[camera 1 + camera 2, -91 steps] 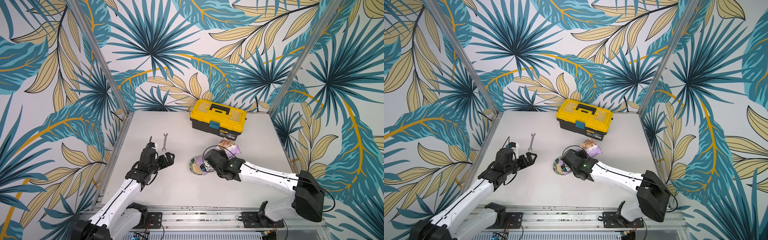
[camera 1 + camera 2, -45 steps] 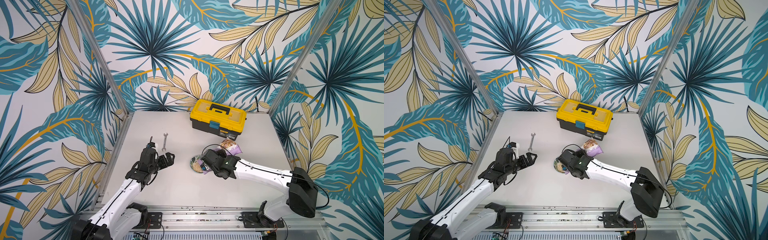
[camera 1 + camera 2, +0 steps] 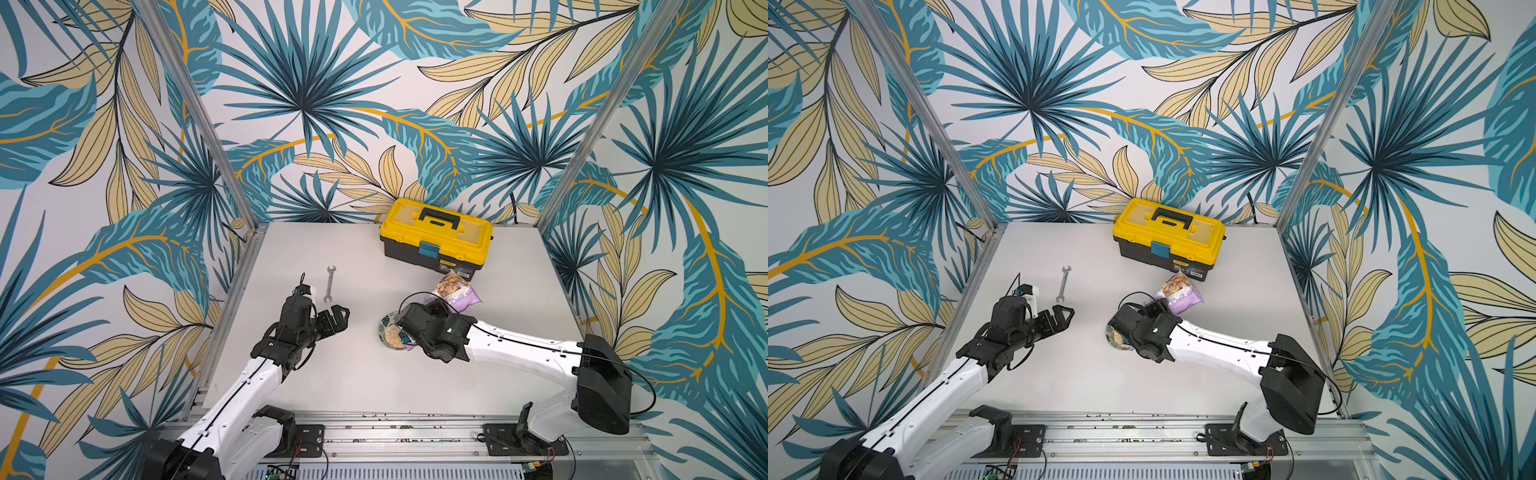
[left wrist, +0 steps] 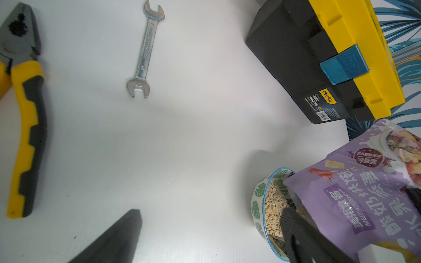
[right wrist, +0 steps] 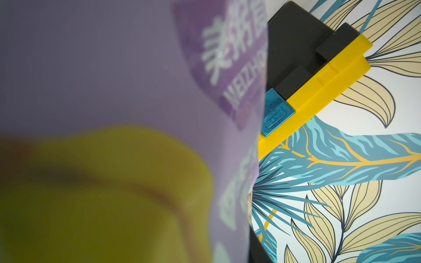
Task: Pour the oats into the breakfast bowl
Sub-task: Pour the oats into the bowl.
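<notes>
Two hands: right hand (image 3: 417, 326) tight on the pouch (image 3: 457, 291) tipped over the bowl (image 3: 383, 330); left hand (image 3: 338, 318) wide open, empty, apart.

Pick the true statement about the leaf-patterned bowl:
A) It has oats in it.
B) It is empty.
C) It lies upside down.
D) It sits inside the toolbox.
A: the left wrist view shows pale oats lying inside the bowl, which stands upright on the table under the mouth of the tipped purple pouch.
</notes>
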Tool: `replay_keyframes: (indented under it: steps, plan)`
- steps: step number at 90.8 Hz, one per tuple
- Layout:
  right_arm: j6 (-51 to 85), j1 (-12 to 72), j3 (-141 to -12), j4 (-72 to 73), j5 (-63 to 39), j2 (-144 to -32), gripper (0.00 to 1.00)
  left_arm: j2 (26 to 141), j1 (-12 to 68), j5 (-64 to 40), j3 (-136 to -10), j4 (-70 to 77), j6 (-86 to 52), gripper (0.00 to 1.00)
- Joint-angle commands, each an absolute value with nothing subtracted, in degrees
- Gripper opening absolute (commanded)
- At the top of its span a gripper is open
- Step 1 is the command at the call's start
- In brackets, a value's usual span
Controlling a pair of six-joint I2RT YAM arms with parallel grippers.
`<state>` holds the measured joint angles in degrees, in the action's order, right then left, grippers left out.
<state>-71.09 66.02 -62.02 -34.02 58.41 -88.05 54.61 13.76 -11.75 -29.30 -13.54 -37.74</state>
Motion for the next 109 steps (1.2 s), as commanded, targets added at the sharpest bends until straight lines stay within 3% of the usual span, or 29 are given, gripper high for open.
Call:
replay_keyframes:
  steps: [1, 48, 109]
  plan:
    - [-74.44, 66.84, -64.24, -29.33, 66.85, -88.37, 0.0, 55.16, 13.36, -12.29, -30.85, -12.99, -36.66, 1.0]
    - [-77.84, 68.68, -63.64, -24.87, 70.28, -88.31, 0.0, 57.56, 13.36, -13.63, -32.17, -14.17, -34.76, 1.0]
    - [-91.53, 68.55, -48.61, 1.85, 69.53, -80.84, 0.0, 58.25, 13.35, -13.87, -33.04, -15.73, -34.1, 1.0]
